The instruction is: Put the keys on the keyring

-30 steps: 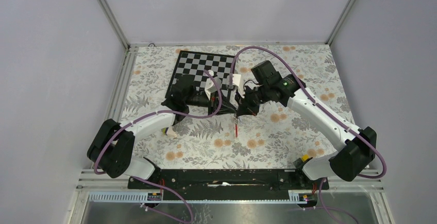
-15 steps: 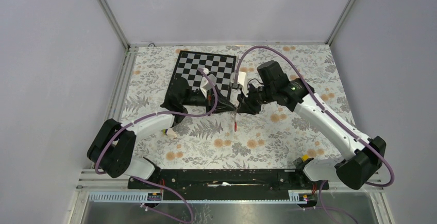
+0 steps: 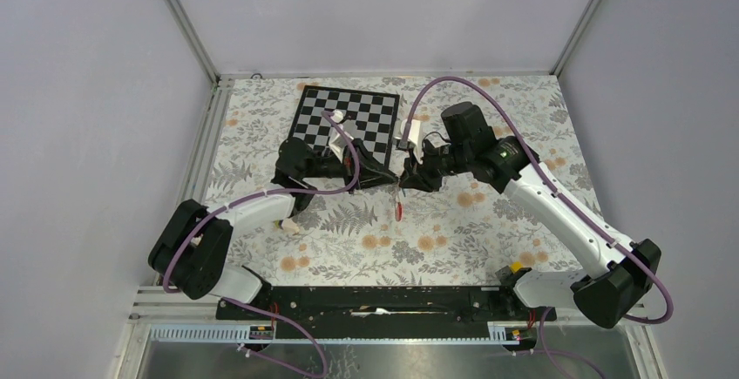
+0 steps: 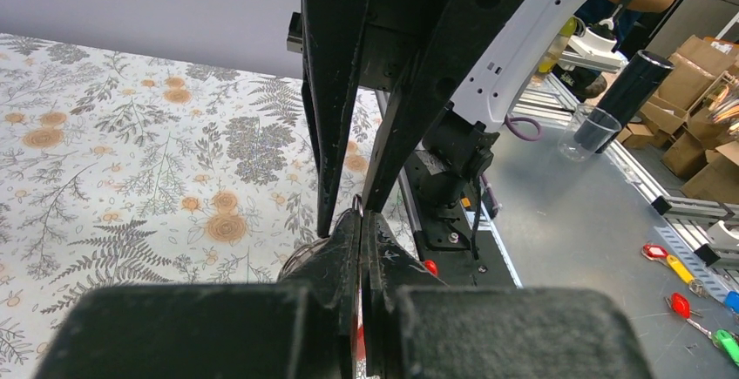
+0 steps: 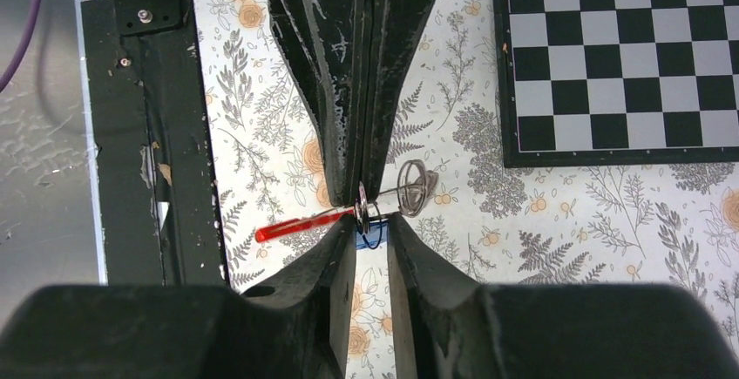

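My left gripper is shut on the keyring, and red strap shows between its fingers. In the right wrist view the red strap sticks out sideways from the left gripper's tips, beside a small metal ring and a larger wire ring. My right gripper is open, its tips almost touching the left gripper's. The keys' blue tag sits in its gap, and the dark key itself is hidden. From above, both grippers meet over mid-table and the keyring dangles below them.
A chessboard lies just behind the grippers. The black mounting rail runs along the near edge. A small white and yellow object lies by the left forearm. Purple cables loop over both arms.
The right gripper's jaws have parted from shut. The left jaws closed fully. Both grippers and the dangling red strap shifted slightly toward the chessboard.
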You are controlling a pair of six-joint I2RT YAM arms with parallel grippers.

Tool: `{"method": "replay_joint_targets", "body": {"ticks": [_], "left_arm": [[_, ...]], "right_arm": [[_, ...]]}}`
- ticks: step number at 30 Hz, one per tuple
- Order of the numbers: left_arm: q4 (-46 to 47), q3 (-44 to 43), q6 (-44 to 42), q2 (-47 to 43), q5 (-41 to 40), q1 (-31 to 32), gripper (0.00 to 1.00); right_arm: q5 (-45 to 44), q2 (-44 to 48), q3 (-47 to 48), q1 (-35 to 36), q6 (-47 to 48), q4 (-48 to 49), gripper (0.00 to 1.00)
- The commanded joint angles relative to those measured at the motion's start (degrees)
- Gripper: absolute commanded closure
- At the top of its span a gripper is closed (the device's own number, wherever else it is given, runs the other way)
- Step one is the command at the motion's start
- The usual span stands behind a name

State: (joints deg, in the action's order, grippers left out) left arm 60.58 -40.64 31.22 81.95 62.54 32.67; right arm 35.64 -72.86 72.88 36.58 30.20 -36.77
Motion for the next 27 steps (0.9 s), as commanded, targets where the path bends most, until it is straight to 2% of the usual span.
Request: {"method": "replay_joint_targets", "body": {"ticks": [1, 9, 13, 17, 23, 27], "left_arm": [[6.1, 0.3, 1.5, 0.1, -0.4, -0.1, 1.00], [6.0, 0.8, 0.8, 0.2, -0.7, -0.1, 1.00], [4.8, 1.0, -0.7, 0.1, -0.5, -0.1, 1.00], [0.0, 0.2, -5.0, -0.3, -0.2, -0.2, 1.00], [-18.2, -4.3, -18.3, -1.9, 0.6, -0.1, 0.74], [-24.1, -5.6, -23.7, -1.8, 0.3, 0.3, 0.64]], "right_arm": [[3.2, 1.2, 0.0, -0.4, 0.9, 2.0, 0.75], [4.8, 1.7, -0.9, -0.4, 1.2, 2.3, 0.89], [4.6, 2.2, -1.1, -0.4, 1.8, 1.8, 1.00], [3.7, 2.0, -0.1, -0.4, 2.7, -0.5, 1.00], [1.0, -0.9, 2.2, -0.3, 3.5, -6.2, 1.00], [0.4, -4.2, 4.2, 0.0, 3.6, -10.0, 1.00]]}}
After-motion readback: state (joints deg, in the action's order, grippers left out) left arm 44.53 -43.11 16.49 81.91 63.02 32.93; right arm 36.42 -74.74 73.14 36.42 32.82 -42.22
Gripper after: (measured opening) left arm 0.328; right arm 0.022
